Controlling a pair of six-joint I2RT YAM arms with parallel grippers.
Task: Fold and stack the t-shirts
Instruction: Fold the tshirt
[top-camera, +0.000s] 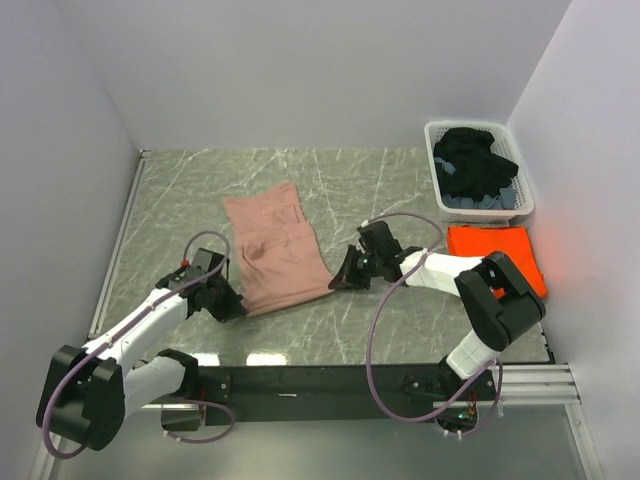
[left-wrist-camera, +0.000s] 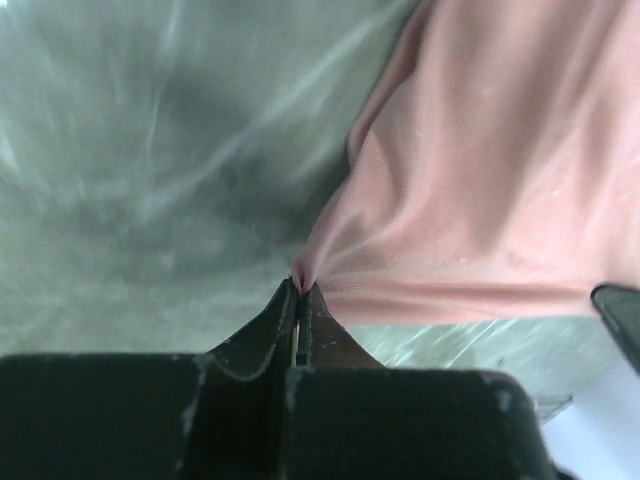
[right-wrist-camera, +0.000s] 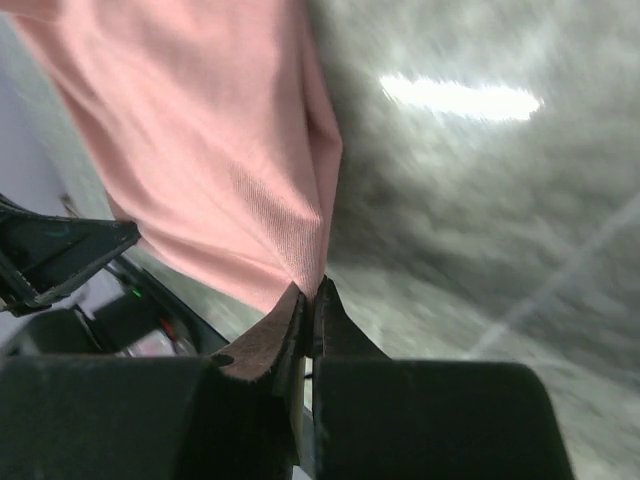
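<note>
Dusty-pink tee (top-camera: 272, 250) lying on desk (top-camera: 380, 190), left pincer (left-wrist-camera: 300, 287) pinching its near-left corner, right pincer (right-wrist-camera: 311, 290) pinching its near-right corner

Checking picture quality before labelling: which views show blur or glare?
Left wrist view: table smeared by blur, pink tee sharper. Right wrist view: table blurred, with a white glare streak. Top view: sharp and evenly lit, faint reflections at the table's near edge.
</note>
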